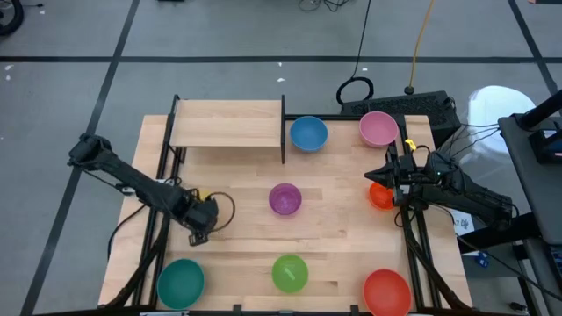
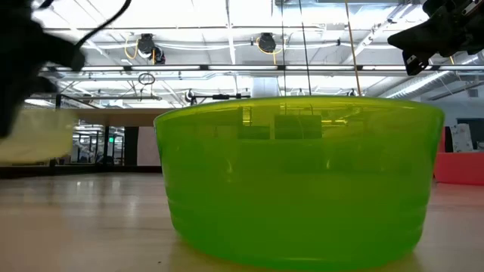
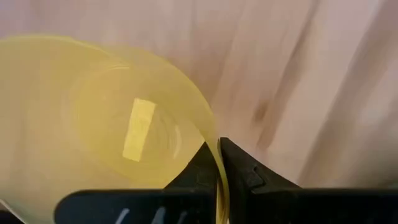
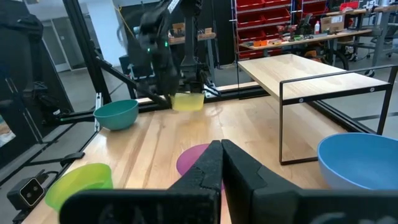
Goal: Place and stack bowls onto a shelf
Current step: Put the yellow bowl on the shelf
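From above, our left jaws [image 1: 200,219] sit near the tabletop's left edge, the yellow bowl [image 1: 201,195] mostly hidden beneath; the shelf [image 1: 226,124] at the far edge is bare. The low view fills with the green bowl [image 2: 299,177]. Our left wrist alone shows the jaws shut on the yellow rim, likely for lifting. Our right jaws [image 4: 221,163] hang closed, empty.

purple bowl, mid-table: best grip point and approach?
Pinch the rim from straight above, one finger inside the wall and one outside. The purple bowl sits upright, mouth up, with nothing touching it, so every side of the rim looks free.
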You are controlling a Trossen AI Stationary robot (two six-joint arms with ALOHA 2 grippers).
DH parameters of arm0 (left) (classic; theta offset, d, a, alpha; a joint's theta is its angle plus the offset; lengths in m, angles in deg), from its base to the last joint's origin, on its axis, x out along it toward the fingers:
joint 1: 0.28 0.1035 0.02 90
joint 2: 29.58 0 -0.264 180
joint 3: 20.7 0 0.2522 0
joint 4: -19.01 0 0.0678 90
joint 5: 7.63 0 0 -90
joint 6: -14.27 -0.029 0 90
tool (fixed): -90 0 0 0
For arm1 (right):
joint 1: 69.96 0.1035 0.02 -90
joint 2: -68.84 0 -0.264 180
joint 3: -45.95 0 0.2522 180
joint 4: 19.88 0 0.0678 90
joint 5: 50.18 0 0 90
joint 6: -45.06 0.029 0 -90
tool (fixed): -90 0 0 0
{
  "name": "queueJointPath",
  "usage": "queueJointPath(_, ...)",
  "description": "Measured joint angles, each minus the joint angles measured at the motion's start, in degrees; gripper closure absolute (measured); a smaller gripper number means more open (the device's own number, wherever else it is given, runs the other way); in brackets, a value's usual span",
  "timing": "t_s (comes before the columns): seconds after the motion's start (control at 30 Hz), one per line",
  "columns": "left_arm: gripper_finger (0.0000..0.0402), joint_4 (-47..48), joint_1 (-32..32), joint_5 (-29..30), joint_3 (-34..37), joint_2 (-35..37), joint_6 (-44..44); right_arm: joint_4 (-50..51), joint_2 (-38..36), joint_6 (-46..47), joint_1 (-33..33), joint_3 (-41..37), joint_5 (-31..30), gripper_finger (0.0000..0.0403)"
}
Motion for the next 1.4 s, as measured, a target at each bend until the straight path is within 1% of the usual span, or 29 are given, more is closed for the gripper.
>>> queueJointPath(0.07,0.0397,3.8,3.0,2.1,-4.0,1.6,-2.5,0.0,0.0,0.0,0.0,0.0,0.0,0.0403)
queueJointPath(0.17,0.0397,11.5,8.2,7.5,-11.2,3.1,-5.9,0.0,0.0,0.0,0.0,0.0,0.0,0.0403)
queueJointPath(0.3,0.0398,22.3,17.2,14.5,-21.2,3.3,-11.2,0.0,0.0,0.0,0.0,0.0,0.0,0.0403)
queueJointPath(0.37,0.0398,24.9,22.3,17.8,-25.7,3.4,-15.4,0.0,0.0,0.0,0.0,0.0,0.0,0.0403)
queueJointPath(0.43,0.0398,25.0,27.5,20.6,-29.5,3.4,-20.3,0.0,0.0,0.0,0.0,0.0,0.0,0.0403)
queueJointPath(0.5,0.0398,24.9,33.3,21.5,-32.9,3.3,-24.8,0.0,0.0,0.0,0.0,0.0,0.0,0.0403)
queueJointPath(0.6,0.0398,24.6,42.0,21.5,-36.3,2.7,-31.5,0.0,0.0,0.0,0.0,0.0,0.0,0.0403)
queueJointPath(0.73,0.0398,23.8,52.8,21.3,-38.4,-0.3,-41.8,0.0,0.0,0.0,0.0,0.0,0.0,0.0403)
queueJointPath(0.8,0.0398,21.9,57.4,19.6,-38.6,-2.3,-45.5,0.0,0.0,0.0,0.0,0.0,0.0,0.0403)
queueJointPath(0.9,0.0398,19.6,63.2,14.6,-38.6,-5.8,-49.3,0.0,0.0,0.0,0.0,0.0,0.0,0.0403)
queueJointPath(0.97,0.0398,19.4,65.9,11.7,-38.6,-8.2,-50.3,0.0,0.0,0.0,0.0,0.0,0.0,0.0403)
queueJointPath(1.1,0.0398,20.2,69.7,10.9,-38.5,-11.8,-50.4,0.0,0.0,0.0,0.0,0.0,0.0,0.0403)
queueJointPath(1.17,0.0398,20.6,70.9,10.8,-38.5,-13.1,-50.3,0.0,0.0,0.0,0.0,0.0,0.0,0.0403)
queueJointPath(1.3,0.0398,23.1,72.6,7.8,-38.5,-14.7,-50.3,0.0,0.0,0.4,0.0,0.0,0.0,0.0403)
queueJointPath(1.4,0.0398,23.9,73.5,7.0,-38.5,-15.2,-51.1,0.0,0.0,0.5,0.0,0.0,0.0,0.0403)
